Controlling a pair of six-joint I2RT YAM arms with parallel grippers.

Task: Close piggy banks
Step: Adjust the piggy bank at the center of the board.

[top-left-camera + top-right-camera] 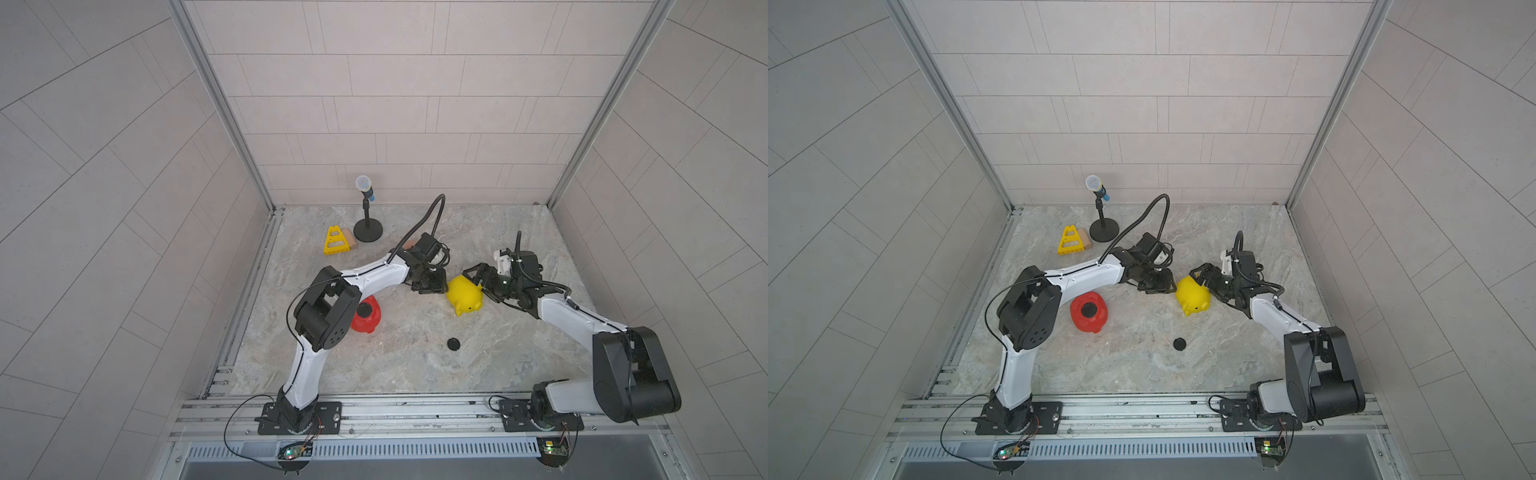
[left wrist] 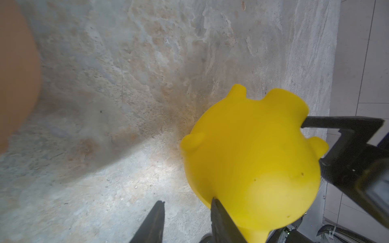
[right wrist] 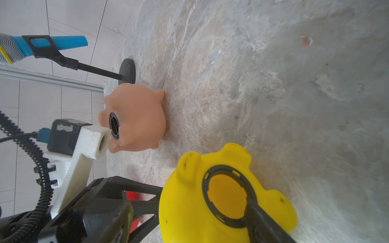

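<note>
right gripper [image 3: 187, 203]: spread round yellow pig [image 2: 252, 157] — I'd keep its hole clear
left gripper [image 2: 187, 201]: partly open, empty — fetch plug [image 1: 454, 344]

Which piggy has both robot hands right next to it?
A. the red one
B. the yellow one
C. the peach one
B: in a top view the left hand and the right hand sit on either side of the yellow pig, while the red pig lies apart from both.
</note>
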